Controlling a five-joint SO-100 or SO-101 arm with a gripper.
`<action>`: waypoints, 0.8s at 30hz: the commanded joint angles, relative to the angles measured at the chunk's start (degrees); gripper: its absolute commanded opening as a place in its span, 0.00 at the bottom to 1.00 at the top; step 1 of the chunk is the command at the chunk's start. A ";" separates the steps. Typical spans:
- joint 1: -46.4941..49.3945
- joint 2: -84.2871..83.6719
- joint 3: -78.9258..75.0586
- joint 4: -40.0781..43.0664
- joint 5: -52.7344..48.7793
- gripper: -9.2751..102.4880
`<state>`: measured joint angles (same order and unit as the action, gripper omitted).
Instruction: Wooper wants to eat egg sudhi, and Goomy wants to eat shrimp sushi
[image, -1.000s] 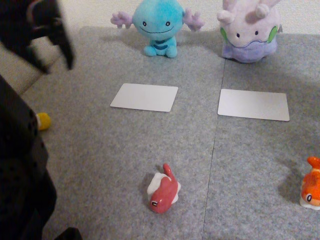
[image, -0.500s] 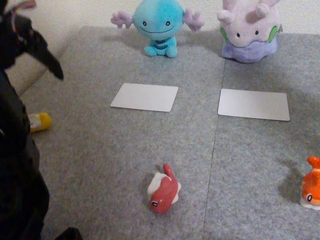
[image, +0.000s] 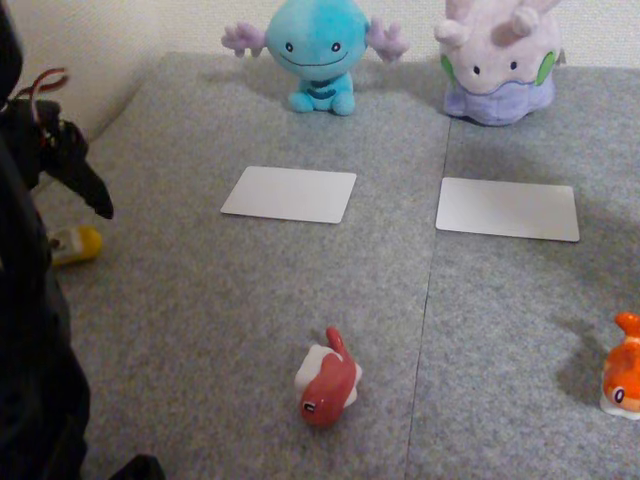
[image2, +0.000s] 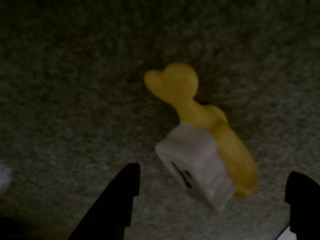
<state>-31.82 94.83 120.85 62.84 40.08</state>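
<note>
Black jaws of the gripper (image2: 210, 197) are spread wide above the glossy yellow fish-shaped egg sudhi (image2: 207, 145) with its white rice block, gripping nothing; it lies on its side on grey carpet (image: 250, 300), at the fixed view's left edge.

arm: black, at left edge of fixed view | gripper (image2: 212, 192): fingers (image2: 117, 200) spread apart, nothing between them

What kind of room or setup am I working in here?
Probably a home play area, not a workshop: grey carpet tiles against a pale wall, a blue plush and a lavender plush at the back, toy sushi pieces like the yellow one.
</note>
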 joint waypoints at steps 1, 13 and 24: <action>-3.96 -0.09 -1.23 -1.85 -0.44 0.38; -4.22 -8.88 -1.23 -7.56 -0.97 0.36; -4.13 -8.88 -1.23 -9.49 2.64 0.18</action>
<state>-31.99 88.77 120.76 56.60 40.25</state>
